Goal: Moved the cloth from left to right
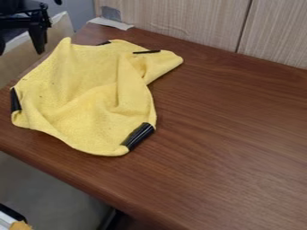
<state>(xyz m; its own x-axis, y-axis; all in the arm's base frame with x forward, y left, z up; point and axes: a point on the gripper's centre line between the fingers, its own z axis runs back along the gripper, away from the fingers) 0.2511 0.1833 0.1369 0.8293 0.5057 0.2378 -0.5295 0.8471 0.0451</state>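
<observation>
Though near, cloth (90,103) (yellow, rumpled) outside jaws.

There are one gripper (20,48), one cloth (90,99), four black strips (139,136), one table (228,143).

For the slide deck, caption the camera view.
Yellow cloth with black patches lies rumpled on the left of a brown wooden table.
</observation>
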